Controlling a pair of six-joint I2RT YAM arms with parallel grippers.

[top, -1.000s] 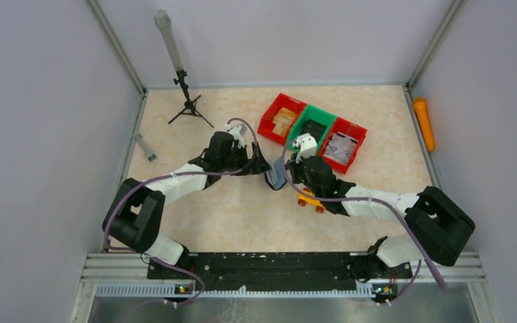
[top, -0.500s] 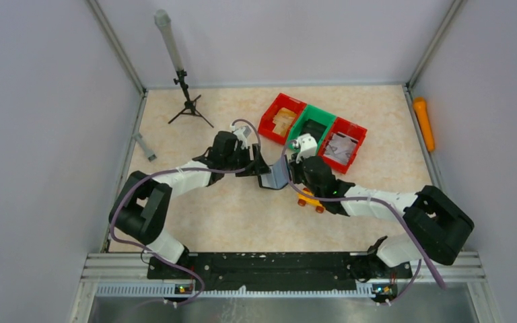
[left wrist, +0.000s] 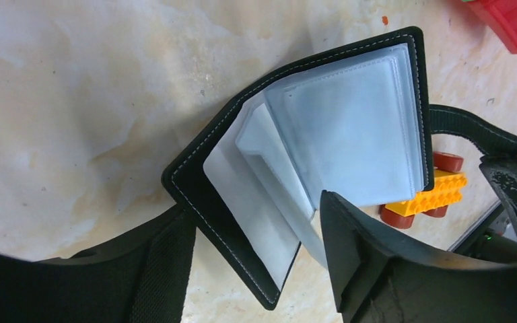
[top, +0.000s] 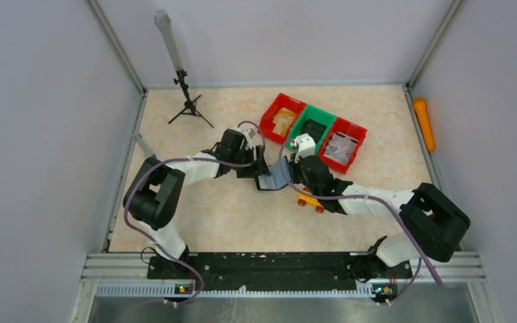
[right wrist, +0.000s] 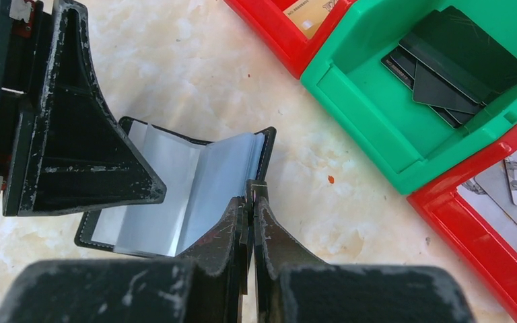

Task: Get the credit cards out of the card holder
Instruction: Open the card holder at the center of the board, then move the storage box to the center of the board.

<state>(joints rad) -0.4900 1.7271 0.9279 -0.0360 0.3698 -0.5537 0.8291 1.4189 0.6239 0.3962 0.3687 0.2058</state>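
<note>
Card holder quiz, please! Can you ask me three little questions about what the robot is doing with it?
1. True or false: the card holder is folded shut.
2. What colour is the bin with the black cards in it? A red, B green, C blue.
3. Fill in: the ____ gripper pinches the holder's strap.

Key
1. False. It lies open, and its clear sleeves show.
2. B.
3. Right: the right gripper is shut on the strap.
</note>
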